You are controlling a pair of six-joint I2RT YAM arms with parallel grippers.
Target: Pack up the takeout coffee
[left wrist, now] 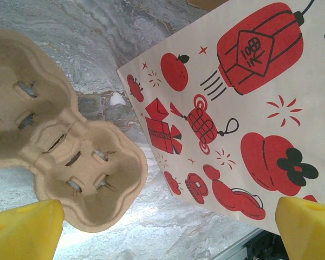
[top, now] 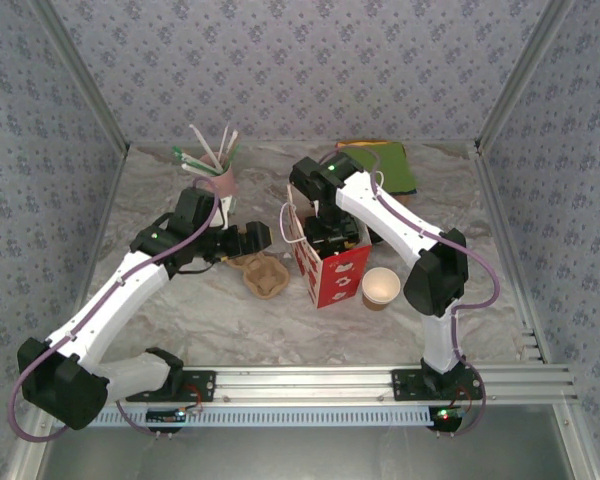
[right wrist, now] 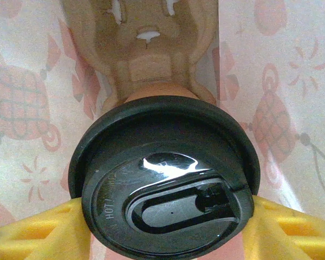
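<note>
The right gripper (right wrist: 168, 233), clamped on the coffee (right wrist: 165, 179) inside the bag (right wrist: 21, 108), should lower it straight into the cardboard tray (right wrist: 146, 49) before releasing.

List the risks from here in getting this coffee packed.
The right jaws seem to pinch the takeout coffee by its lid, which might pop loose. Its base may miss the carrier well inside the paper bag and tip. The free-standing bag might shift against the lidless cup beside it.
</note>
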